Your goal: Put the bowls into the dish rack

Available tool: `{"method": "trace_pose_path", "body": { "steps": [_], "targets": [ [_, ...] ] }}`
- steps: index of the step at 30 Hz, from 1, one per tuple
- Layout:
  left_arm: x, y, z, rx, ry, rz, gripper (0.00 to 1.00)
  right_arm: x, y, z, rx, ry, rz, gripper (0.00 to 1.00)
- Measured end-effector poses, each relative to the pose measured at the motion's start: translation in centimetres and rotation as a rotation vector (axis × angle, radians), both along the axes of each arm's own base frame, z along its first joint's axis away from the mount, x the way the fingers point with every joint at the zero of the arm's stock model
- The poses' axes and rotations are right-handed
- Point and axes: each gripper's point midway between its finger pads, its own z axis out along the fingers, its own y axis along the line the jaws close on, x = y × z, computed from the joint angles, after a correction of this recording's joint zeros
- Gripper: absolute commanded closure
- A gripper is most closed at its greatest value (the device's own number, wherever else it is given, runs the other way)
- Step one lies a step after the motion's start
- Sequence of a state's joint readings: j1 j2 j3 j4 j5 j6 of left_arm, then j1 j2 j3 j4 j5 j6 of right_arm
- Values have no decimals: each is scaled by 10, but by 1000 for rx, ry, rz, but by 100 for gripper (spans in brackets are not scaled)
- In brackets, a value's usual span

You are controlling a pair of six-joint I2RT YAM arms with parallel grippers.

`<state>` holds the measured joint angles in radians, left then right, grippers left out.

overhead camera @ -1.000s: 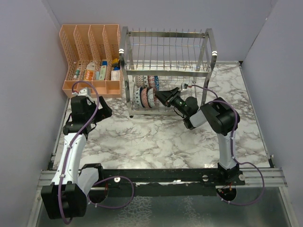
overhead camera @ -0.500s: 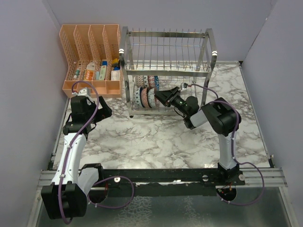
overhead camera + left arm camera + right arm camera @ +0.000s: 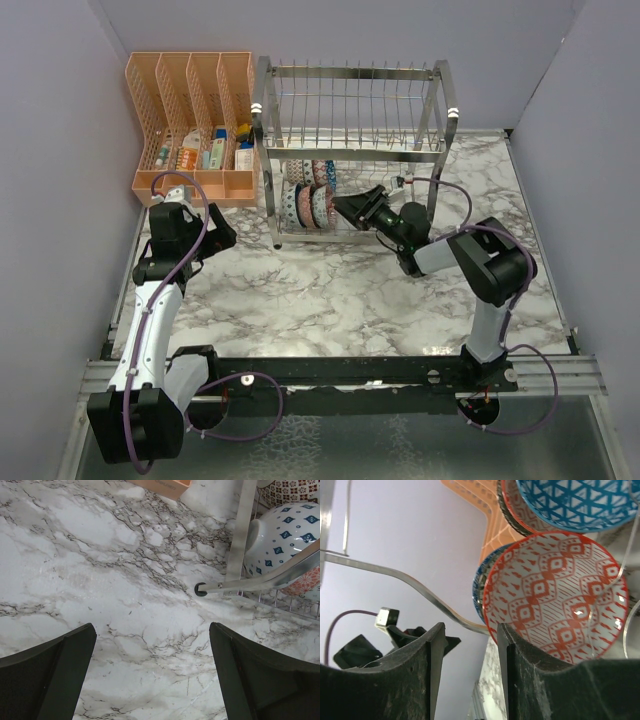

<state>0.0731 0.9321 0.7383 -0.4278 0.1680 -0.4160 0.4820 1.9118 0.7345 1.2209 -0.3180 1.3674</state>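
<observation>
The chrome dish rack (image 3: 350, 152) stands at the back middle. Several bowls (image 3: 305, 200) stand on edge in its lower tier. My right gripper (image 3: 347, 207) reaches into that tier just right of them; it is open and empty (image 3: 467, 650). In the right wrist view a red-patterned bowl (image 3: 555, 605) sits right beside one fingertip (image 3: 506, 645), with a blue bowl (image 3: 481, 587) behind it and a blue triangle-patterned bowl (image 3: 575, 500) above. My left gripper (image 3: 222, 238) is wide open and empty (image 3: 152, 680) over the marble, left of the rack's front post (image 3: 242, 530).
An orange mesh organiser (image 3: 190, 120) with small packets stands left of the rack. The rack's rubber foot (image 3: 200, 587) and a white bowl with blue diamonds (image 3: 285, 535) show in the left wrist view. Purple walls close in the left, back and right.
The right arm's elbow has swung out to the right and lower, and its gripper has shifted slightly right, away from the bowls. The left arm has not moved.
</observation>
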Motion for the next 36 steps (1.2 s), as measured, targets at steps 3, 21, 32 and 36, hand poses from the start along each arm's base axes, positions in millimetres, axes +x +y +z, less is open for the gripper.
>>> {"method": "trace_pose_path", "body": {
  "steps": [3, 21, 32, 36],
  "targets": [
    [0, 0, 0, 0, 0, 0, 1, -2, -3, -8, -50, 16, -4, 53],
    [2, 4, -2, -48, 19, 86, 1, -33, -13, -8, -445, -82, 42, 51],
    [3, 17, -7, -49, 41, 192, 1, -84, -1, -7, -666, -170, 121, 51],
    [3, 19, -10, -43, 53, 207, 1, -103, -1, -5, -727, -193, 143, 51]
  ]
}}
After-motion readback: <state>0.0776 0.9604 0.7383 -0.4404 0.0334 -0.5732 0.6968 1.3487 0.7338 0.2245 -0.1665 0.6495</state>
